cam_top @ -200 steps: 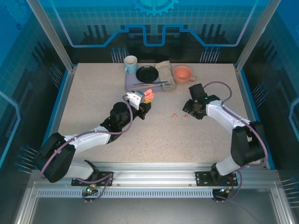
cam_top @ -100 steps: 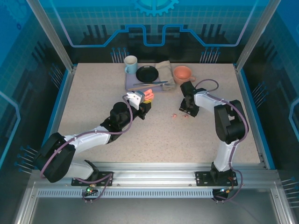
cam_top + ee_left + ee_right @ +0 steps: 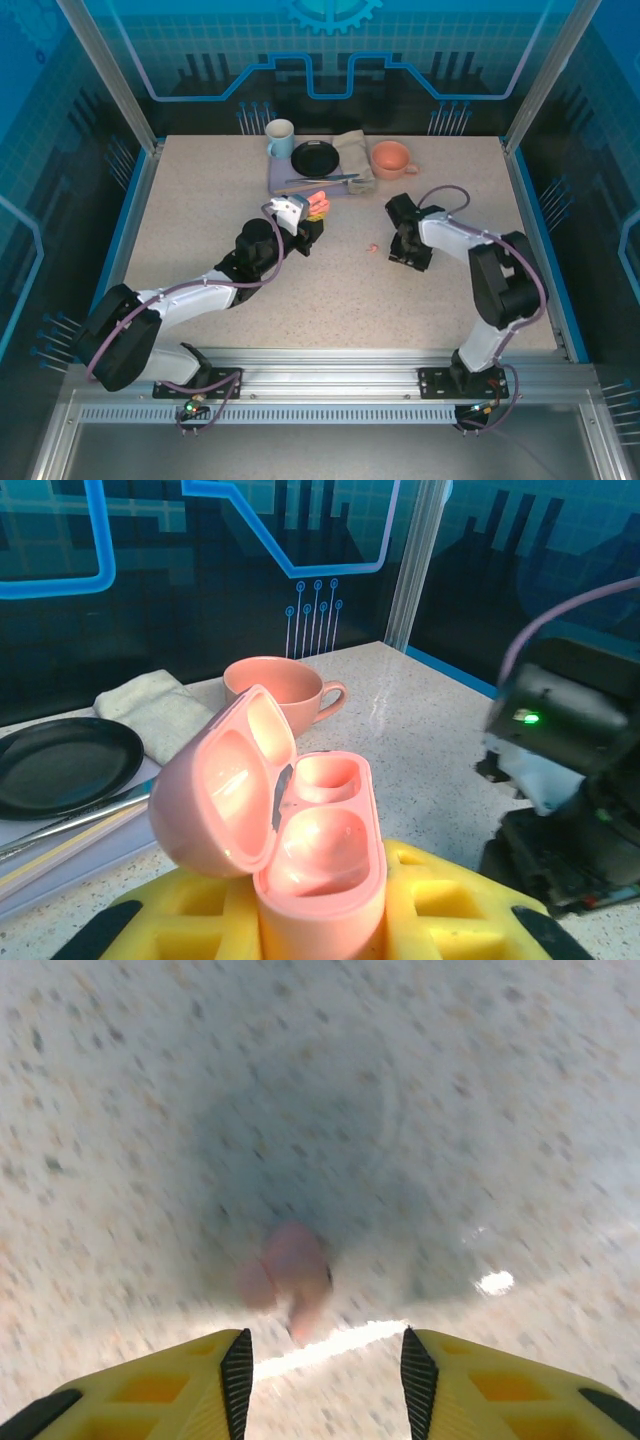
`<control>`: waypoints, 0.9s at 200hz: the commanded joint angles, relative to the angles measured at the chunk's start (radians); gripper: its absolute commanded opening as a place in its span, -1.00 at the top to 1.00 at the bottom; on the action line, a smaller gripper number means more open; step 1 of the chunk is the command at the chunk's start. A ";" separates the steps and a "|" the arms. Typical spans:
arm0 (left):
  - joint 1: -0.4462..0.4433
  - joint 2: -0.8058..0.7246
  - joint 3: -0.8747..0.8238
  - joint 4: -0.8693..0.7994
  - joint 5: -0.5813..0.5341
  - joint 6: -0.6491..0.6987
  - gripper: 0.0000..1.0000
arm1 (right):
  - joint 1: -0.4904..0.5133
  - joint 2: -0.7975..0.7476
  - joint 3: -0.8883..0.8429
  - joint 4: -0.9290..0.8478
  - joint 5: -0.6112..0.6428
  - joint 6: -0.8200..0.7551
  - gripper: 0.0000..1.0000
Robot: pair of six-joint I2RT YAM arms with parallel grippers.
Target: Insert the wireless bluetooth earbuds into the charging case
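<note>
Earbud (image 3: 290,1275) near R fingers (image 3: 150,1385); L fingers (image 3: 440,900) grip case (image 3: 320,850).

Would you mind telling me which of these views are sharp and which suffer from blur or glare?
Right wrist view: blurred, the pink earbud smeared on the table, with a glare streak below it. Left wrist view: the pink case sharp, slightly overexposed. Top view: sharp and evenly lit.
</note>
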State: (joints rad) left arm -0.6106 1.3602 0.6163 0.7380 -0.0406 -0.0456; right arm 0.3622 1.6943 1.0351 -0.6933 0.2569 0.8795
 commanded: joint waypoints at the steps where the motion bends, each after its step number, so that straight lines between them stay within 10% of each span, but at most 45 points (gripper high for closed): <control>1: 0.006 -0.027 0.011 0.011 0.003 -0.014 1.00 | 0.016 -0.159 -0.079 -0.043 -0.005 0.021 0.07; 32: 0.008 -0.029 0.008 0.016 0.003 -0.015 1.00 | -0.037 -0.286 -0.138 0.041 -0.016 0.011 -0.05; 180: 0.008 -0.035 0.005 0.017 0.001 -0.019 1.00 | -0.098 0.010 0.017 0.011 -0.024 -0.036 -0.05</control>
State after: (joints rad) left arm -0.6106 1.3487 0.6163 0.7383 -0.0410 -0.0544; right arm 0.2821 1.7370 1.0851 -0.6502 0.2062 0.8558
